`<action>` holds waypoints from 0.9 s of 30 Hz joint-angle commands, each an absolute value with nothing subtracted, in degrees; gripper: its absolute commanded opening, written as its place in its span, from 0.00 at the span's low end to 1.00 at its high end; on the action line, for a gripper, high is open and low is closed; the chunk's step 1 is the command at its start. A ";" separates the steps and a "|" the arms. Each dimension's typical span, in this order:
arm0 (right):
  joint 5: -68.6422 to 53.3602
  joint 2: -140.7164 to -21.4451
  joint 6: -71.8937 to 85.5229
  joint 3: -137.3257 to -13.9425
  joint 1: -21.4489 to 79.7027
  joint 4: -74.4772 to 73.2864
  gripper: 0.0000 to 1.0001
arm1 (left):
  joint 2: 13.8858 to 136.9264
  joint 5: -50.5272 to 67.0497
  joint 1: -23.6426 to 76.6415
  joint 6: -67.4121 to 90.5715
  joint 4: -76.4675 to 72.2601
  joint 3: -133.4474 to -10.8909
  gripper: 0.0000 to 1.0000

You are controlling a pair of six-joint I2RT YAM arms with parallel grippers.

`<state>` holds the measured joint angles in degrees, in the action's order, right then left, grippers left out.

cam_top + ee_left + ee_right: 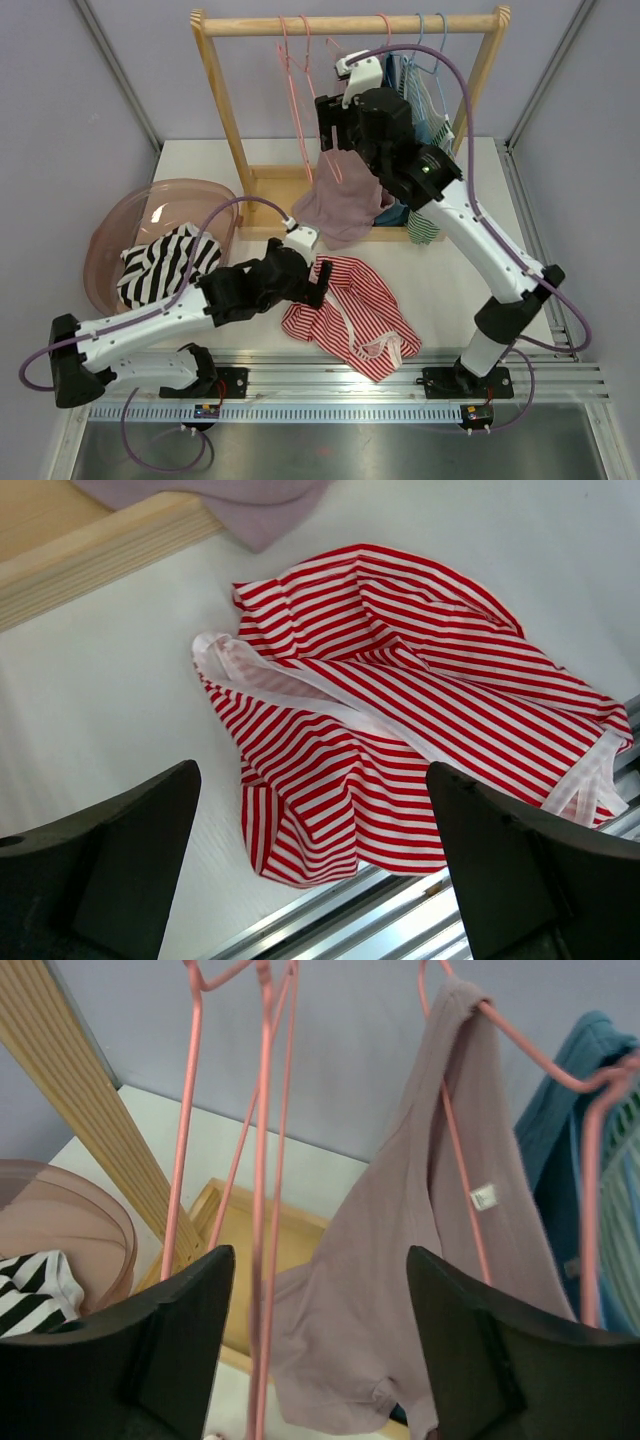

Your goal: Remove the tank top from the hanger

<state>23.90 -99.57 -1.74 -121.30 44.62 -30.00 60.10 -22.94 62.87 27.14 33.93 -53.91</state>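
Both apart | left pincer (312, 780) over striped top (400, 680) | right pincer (320, 1260) facing hung tank top (425, 1195)

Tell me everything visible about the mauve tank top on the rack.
The mauve tank top looks like soft, thin knit, sleeveless, with a small white tag inside. Its top is hooked over one shoulder of a pink hanger. The rest sags down, creased, with its lower part draping onto the wooden rack base. A teal garment hangs right beside it. The right gripper has its fingers open in front of it, not touching.
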 commanded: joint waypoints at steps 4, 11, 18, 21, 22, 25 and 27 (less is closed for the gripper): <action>22.77 -81.41 1.21 -111.03 45.18 -29.27 0.99 | 69.95 -20.92 65.56 24.08 25.05 -56.07 0.99; 13.55 -63.65 6.67 -94.16 45.18 -30.58 0.99 | 81.99 -17.76 65.65 24.34 20.57 -56.51 0.99; 3.97 -54.50 7.38 -87.81 45.26 -33.92 0.99 | 92.01 -13.45 66.09 25.49 14.51 -56.25 0.99; 0.18 -52.74 7.65 -87.28 45.26 -35.32 1.00 | 94.92 -13.01 66.18 26.98 12.58 -54.42 0.95; 0.26 -52.30 7.73 -87.19 45.18 -35.42 0.99 | 95.53 -12.83 66.09 27.77 12.13 -53.88 0.93; -1.41 -50.63 8.17 -86.66 45.18 -35.25 1.00 | 97.03 -12.66 66.18 29.17 11.16 -51.95 0.64; -1.14 -49.49 8.26 -86.13 45.26 -34.81 1.00 | 96.51 -12.83 66.27 29.79 10.20 -50.46 0.37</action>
